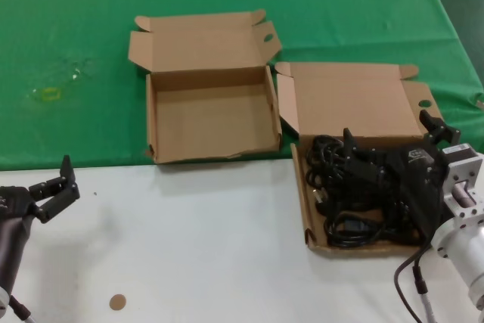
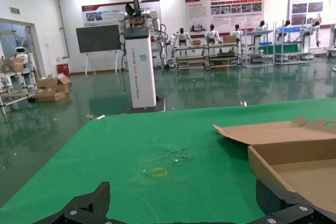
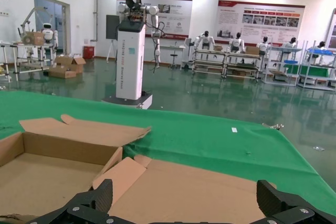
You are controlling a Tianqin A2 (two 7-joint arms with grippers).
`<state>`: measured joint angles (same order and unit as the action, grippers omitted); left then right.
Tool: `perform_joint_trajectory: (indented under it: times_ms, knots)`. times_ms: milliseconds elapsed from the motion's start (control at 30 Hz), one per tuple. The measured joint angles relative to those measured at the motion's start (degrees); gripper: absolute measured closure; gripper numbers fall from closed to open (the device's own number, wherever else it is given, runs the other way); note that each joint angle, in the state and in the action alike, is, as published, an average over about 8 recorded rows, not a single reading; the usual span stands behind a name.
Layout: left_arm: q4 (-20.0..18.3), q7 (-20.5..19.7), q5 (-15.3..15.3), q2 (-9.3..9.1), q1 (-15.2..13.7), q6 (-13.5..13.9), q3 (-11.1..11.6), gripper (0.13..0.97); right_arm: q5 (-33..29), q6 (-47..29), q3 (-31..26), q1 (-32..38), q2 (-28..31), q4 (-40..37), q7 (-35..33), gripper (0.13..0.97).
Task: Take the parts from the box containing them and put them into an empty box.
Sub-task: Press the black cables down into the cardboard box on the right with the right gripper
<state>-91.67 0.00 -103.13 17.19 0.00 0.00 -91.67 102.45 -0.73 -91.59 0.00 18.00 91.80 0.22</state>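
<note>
Head view: nothing moved yet. All cords sit in the right box; the left box is empty. Right gripper hovers wide open over the cords, holding nothing. Left gripper parked open, well apart.

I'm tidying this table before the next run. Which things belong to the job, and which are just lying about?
Job:
- black coiled power cords
- brown cardboard box holding them
- empty brown cardboard box
- right hand

Lying about:
- small brown disc
- clear plastic scrap
</note>
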Motion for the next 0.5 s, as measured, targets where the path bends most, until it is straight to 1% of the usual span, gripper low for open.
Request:
perform_joint_trajectory:
  times_ms: [500]
  knots:
    - [0.00,0.00,0.00,0.00,0.00,0.00,0.00,0.132,0.00,0.00,0.00,0.00,0.00,0.00,0.00,0.129]
